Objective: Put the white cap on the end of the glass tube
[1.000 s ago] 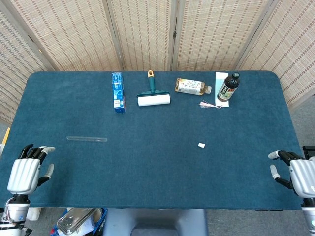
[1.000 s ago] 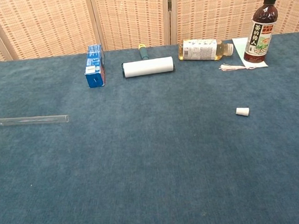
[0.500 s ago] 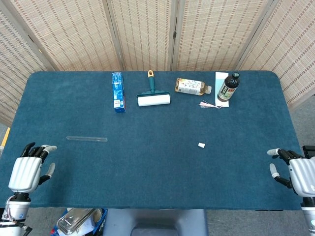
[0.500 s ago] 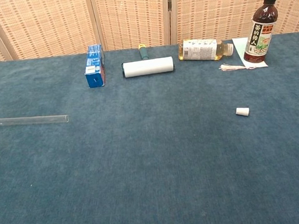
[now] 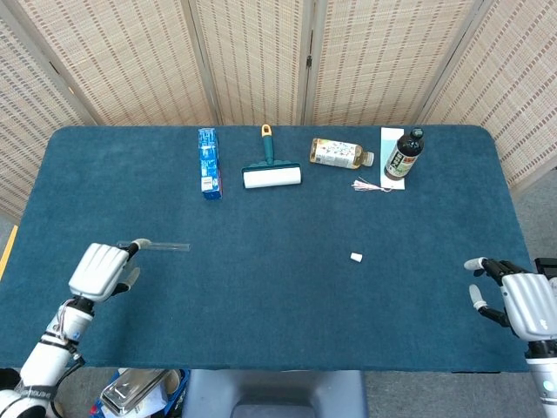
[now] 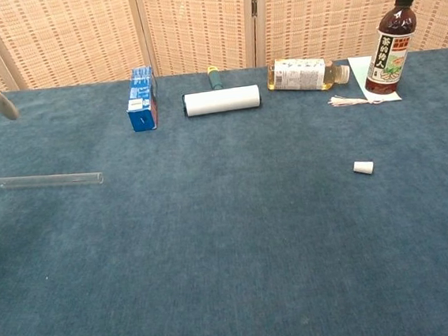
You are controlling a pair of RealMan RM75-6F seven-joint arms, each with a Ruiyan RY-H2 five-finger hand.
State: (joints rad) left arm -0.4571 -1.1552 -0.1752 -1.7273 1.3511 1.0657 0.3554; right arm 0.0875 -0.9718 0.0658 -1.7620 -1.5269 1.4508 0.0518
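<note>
my left hand (image 5: 102, 269) hovers over the left end of the tube (image 5: 161, 246), fingers loosely apart, holding nothing. tube lies flat on the blue worktop (image 5: 278, 296), left side. cap (image 5: 356, 257) lies right of centre, well apart from the tube. my right hand (image 5: 522, 300) sits at the worktop's right edge, fingers spread, empty. along the back: blue box (image 5: 208, 163), lint roller (image 5: 271, 173), lying bottle (image 5: 340, 153), upright dark bottle (image 5: 404, 154).
</note>
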